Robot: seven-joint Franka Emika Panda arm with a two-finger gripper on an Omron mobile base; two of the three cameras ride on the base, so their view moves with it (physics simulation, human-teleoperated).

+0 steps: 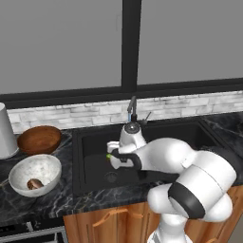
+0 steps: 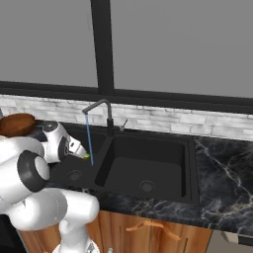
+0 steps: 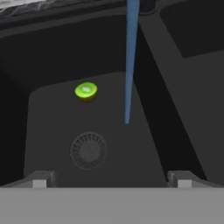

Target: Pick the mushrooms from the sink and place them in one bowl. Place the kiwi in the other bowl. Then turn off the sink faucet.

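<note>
The kiwi lies on the floor of the black sink's left basin, up and left of the round drain. My gripper hangs open over that basin with nothing between its fingers, the kiwi ahead of them. From the sides the gripper sits right next to the kiwi. The faucet pours a blue stream right of the kiwi. The white speckled bowl holds one brown mushroom. Behind it, the wooden bowl holds nothing.
A white cylinder stands at the far left of the dark marble counter. The sink's central divider separates off the right basin. My arm's big white links lean over the sink's front edge.
</note>
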